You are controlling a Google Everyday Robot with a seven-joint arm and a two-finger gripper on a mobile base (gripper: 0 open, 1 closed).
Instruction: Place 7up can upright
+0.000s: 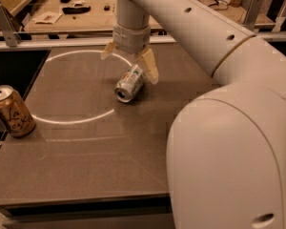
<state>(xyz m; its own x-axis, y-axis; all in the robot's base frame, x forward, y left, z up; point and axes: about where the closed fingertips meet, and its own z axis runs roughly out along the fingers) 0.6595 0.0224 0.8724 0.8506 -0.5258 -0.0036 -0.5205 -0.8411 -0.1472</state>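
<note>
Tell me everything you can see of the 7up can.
The 7up can is a silver-white metal drink can with green and red marks. It lies on its side on the dark table, one round silver end turned toward the camera, at the right edge of a pale ring. The gripper hangs just above it, fingers spread open; one finger is close beside its far end, contact unclear.

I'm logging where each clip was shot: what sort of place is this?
Probably a robotics lab or workshop: a cluttered wooden workbench stands behind the dark grey table, and the robot's open two-finger gripper hangs over the silver-white aluminium 7up can lying on its side.
</note>
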